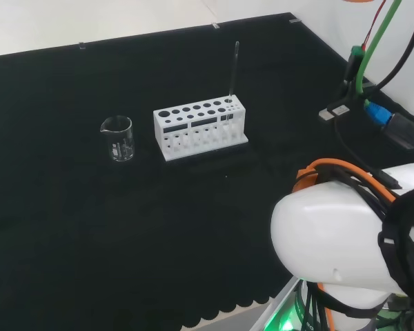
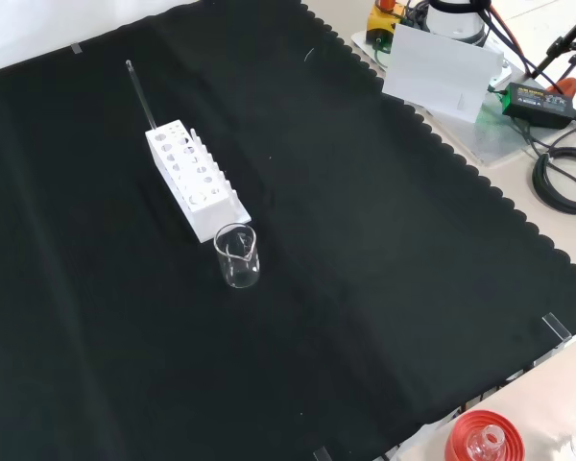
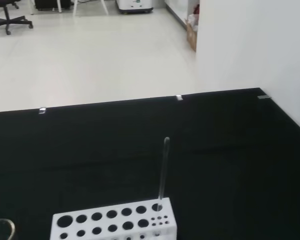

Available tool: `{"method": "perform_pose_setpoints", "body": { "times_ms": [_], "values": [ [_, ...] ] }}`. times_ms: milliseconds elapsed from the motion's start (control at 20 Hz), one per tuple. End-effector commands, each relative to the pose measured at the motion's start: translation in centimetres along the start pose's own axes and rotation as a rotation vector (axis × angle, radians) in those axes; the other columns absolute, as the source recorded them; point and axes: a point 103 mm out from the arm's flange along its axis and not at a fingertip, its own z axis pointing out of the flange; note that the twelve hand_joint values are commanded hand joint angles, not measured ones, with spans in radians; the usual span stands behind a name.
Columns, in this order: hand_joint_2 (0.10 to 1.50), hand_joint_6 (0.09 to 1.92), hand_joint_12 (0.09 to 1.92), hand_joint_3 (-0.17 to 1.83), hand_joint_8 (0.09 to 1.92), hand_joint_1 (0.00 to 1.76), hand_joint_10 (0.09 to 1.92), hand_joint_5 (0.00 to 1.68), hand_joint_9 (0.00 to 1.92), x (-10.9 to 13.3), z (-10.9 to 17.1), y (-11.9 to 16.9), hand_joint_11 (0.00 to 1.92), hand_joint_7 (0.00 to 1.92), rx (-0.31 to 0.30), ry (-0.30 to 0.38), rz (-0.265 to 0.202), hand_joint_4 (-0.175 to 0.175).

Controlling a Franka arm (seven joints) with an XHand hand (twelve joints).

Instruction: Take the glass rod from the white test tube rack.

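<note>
A white test tube rack (image 1: pixel 200 128) stands on the black cloth near the middle of the head view. A thin glass rod (image 1: pixel 234 69) stands upright in a hole at the rack's right end there. From the front, the rack (image 2: pixel 194 179) runs lengthwise away from the camera, and the rod (image 2: pixel 140 95) rises from its far end. The wrist view looks at the rack (image 3: pixel 114 225) and the rod (image 3: pixel 163 172) from some way off.
A small clear beaker (image 1: pixel 117 138) stands left of the rack in the head view, just in front of the rack (image 2: pixel 236 255) in the front view. The arm's white link (image 1: pixel 345 234) is at the head view's lower right. A red ribbed stand (image 2: pixel 482 438) sits off the cloth's near edge.
</note>
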Motion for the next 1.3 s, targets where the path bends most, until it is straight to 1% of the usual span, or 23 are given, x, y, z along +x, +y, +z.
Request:
{"method": "perform_pose_setpoints", "body": {
  "times_ms": [50,100,200,250,500,750,1050,1300],
  "values": [
    [1.16,0.09,1.17,-0.08,0.57,0.44,0.81,0.11,0.00,-2.5,0.5,3.1,0.00,0.00,-0.006,-0.008,0.043,0.002],
    [1.17,0.09,1.19,-0.09,0.59,0.44,0.83,0.12,0.01,-2.7,0.7,3.7,0.00,0.01,-0.007,-0.008,0.043,0.001],
    [1.17,0.09,1.24,-0.09,0.62,0.44,0.85,0.13,0.04,-2.9,0.8,3.9,0.00,0.02,-0.013,-0.009,0.045,-0.002],
    [1.18,0.09,1.26,-0.09,0.63,0.44,0.85,0.14,0.06,-3.2,0.9,4.5,0.00,0.04,-0.004,-0.007,0.047,-0.003],
    [1.19,0.09,1.39,-0.10,0.69,0.44,0.87,0.18,0.14,-5.2,2.3,8.5,0.00,0.11,0.028,-0.002,0.071,-0.008],
    [1.19,0.09,1.49,-0.10,0.74,0.43,0.89,0.21,0.22,-5.9,4.1,11.5,0.01,0.16,0.058,-0.006,0.068,-0.019],
    [1.19,0.09,1.50,-0.11,0.76,0.42,0.90,0.23,0.27,-6.5,5.1,15.3,0.03,0.19,0.079,-0.001,0.052,-0.023],
    [1.20,0.09,1.48,-0.12,0.79,0.43,0.89,0.26,0.35,-7.1,6.2,18.2,0.12,0.25,0.102,-0.001,0.040,-0.028]
  ]
}}
